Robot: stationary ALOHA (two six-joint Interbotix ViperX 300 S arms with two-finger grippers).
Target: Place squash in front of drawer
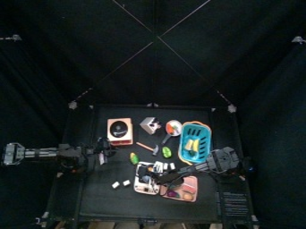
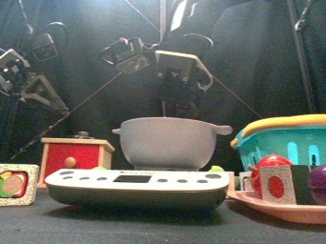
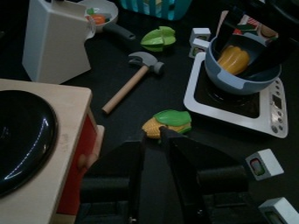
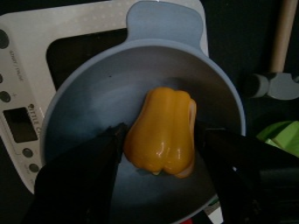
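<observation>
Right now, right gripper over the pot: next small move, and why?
Probably lower the right gripper a little and close on the squash. Its jaws stand wide open on either side of the squash, which lies in the grey pot on the cooktop, not yet gripped. The left gripper rests away near the toy stove.

A robot test pen in a lab, not a real kitchen: black curtains close in a small black table, with two black arms mounted at its sides. The table is set with toy kitchenware: a grey pot on a white cooktop, a wooden toy stove, a toy hammer and a turquoise basket
</observation>
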